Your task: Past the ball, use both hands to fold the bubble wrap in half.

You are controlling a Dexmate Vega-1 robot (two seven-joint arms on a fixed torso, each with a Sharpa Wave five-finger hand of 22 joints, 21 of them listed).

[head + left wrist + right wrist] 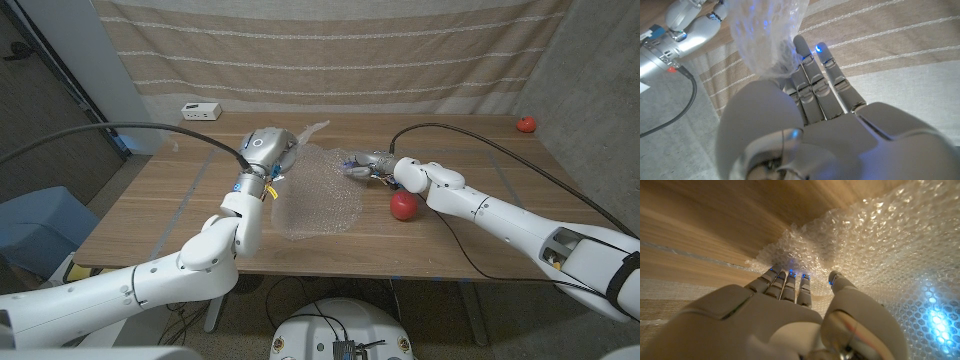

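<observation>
Bubble wrap (318, 195) lies mid-table on the wooden table (480, 170), crumpled, near edge flat on the wood, far-left part lifted off it. The red ball (403, 205) sits just right of the sheet, close to the right forearm, apart from the wrap.

Left hand (268, 150) is raised at the wrap's left side, wrist turned up. In the left wrist view the left hand (815, 90) has a bunched strip of the wrap (767, 35) running up from between thumb and fingers (812, 75), so it pinches the sheet's edge; exact contact is hidden behind the thumb's bulk. The right arm shows at that picture's corner.

Right hand (365, 165) sits at the wrap's far-right edge, low on the table. In the right wrist view the right hand (790, 300) has fingers (785, 280) held close together with tips down at the wrap (880, 245), thumb beside them also on the bubbles. It does not grip the edge, only rests against it, open; fingertips are in plain sight at the bubbles there, though in the head view they are too small to read.

Farther back: a white power strip (201, 111) near the far-left edge, a second small red ball (526, 124) at the far-right corner. Behind the table hangs a striped curtain (330, 50). A black cable (470, 135) arcs over the table's right half.
</observation>
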